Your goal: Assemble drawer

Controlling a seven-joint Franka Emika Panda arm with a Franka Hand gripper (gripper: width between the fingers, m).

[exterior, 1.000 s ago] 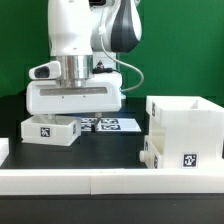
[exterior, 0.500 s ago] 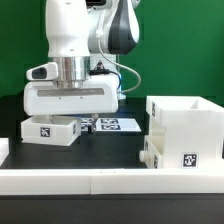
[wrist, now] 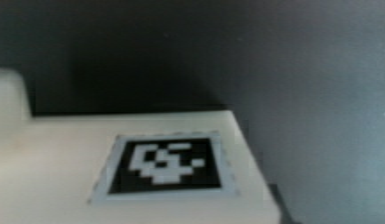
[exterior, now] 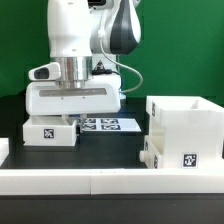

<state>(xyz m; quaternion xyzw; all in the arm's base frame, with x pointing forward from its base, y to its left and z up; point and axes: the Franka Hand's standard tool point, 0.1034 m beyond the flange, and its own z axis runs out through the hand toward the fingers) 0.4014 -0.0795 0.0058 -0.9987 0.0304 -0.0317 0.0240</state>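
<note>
A small white tray [exterior: 50, 133] with a black-and-white tag sits on the black table at the exterior view's left. My gripper [exterior: 70, 118] stands directly over its right edge. One finger is inside the tray, the other outside its right wall. The wrist view shows the tray's white surface [wrist: 47, 160] and its tag [wrist: 168, 165] at the lower left; no fingers show there. The tall white shell [exterior: 185, 125], open at the top, stands at the exterior view's right with a tag low on its front. A second low tray [exterior: 151, 152] lies against the shell's near left side.
The marker board [exterior: 108, 125] lies flat behind the small tray, between it and the shell. A low white border rail [exterior: 100, 180] runs along the front of the table, with a short end piece [exterior: 4, 150] at the exterior view's left.
The gripper has stayed in place, and the small tray has turned slightly. The shell and the second tray have not moved.
</note>
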